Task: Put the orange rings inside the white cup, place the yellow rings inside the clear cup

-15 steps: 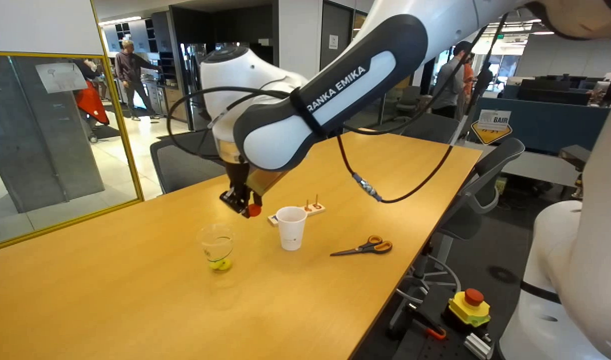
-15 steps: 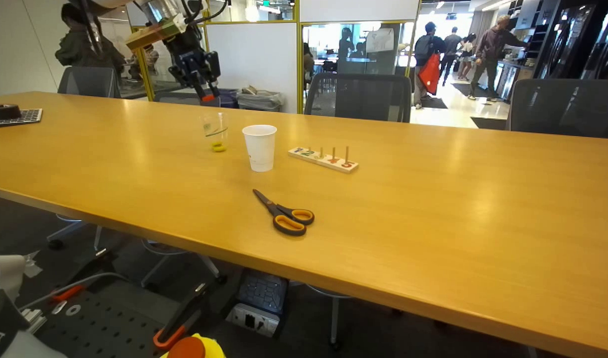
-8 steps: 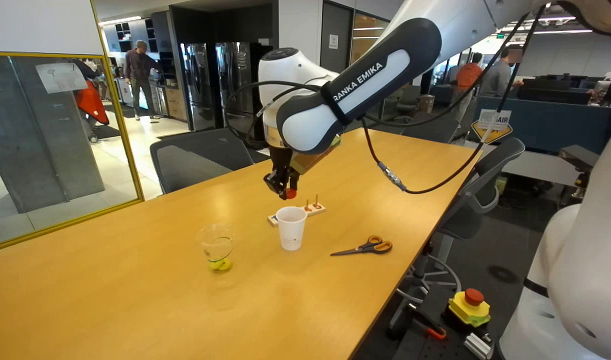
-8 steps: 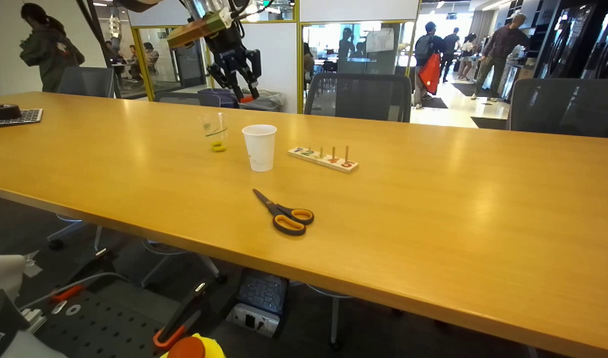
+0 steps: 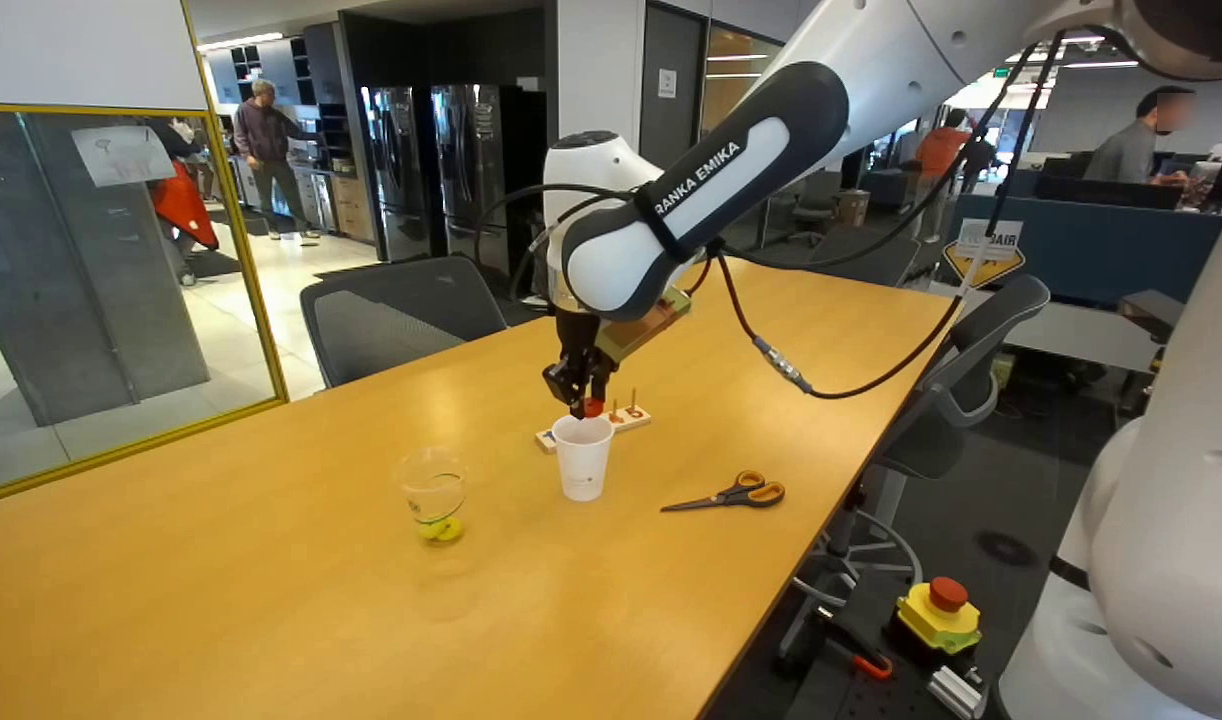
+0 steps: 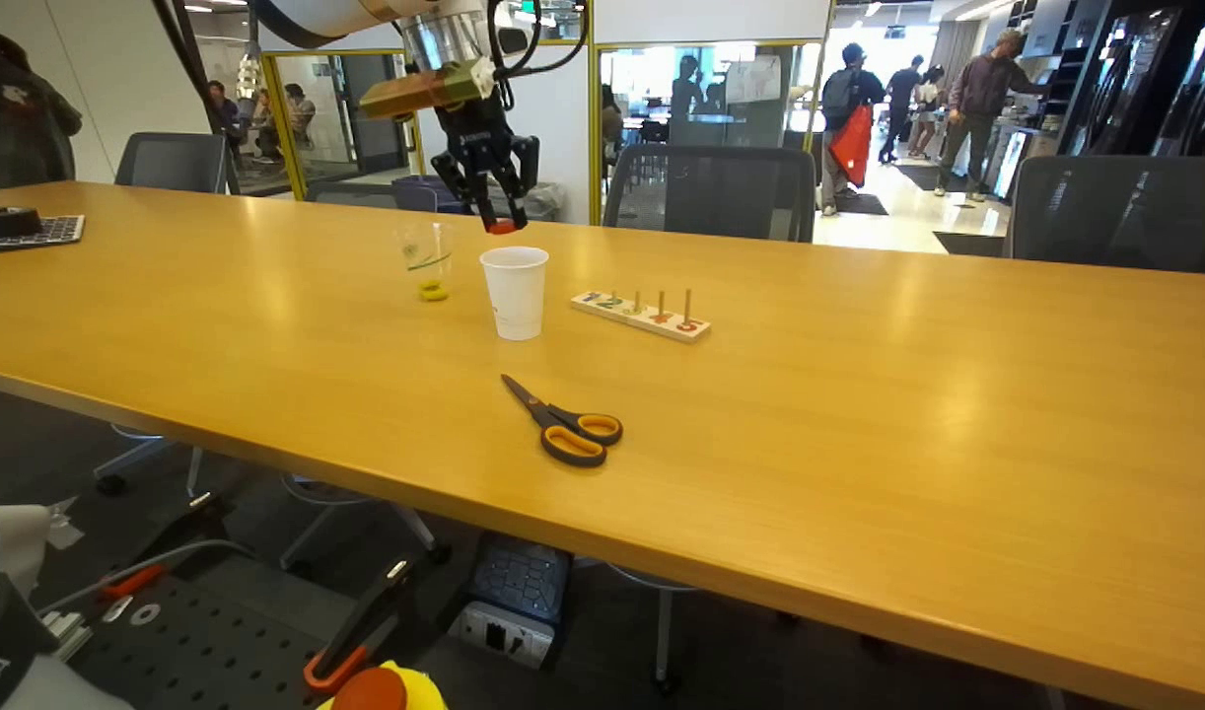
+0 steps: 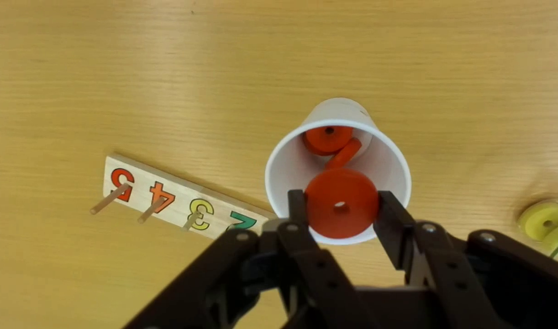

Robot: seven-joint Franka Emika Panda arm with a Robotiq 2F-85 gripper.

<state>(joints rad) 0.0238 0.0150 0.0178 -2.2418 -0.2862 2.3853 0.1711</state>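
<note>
The claw (image 7: 341, 203) is drawn in to the width of one orange ring (image 7: 342, 189), its fingertips (image 7: 298, 208) pinching that ring at nine and three o'clock in the wrist view. The held ring hangs over the mouth of the upright white cup (image 7: 286, 178), towards six o'clock of the opening; in both exterior views it is near the rim, at about twelve o'clock of the cup. Inside the white cup are at least two more orange rings (image 7: 324, 142), one lying nearly flat, another propped aslant at about five o'clock of the first. In an exterior view the clear cup (image 5: 433, 488) stands on the worktop (image 5: 271, 560), between eight and nine o'clock from the white cup, with yellow rings (image 5: 448, 530) at its bottom. In an exterior view the wooden peg board (image 6: 642, 320) lies just past three o'clock from the white cup, the scissors (image 6: 545, 415) at five
</note>
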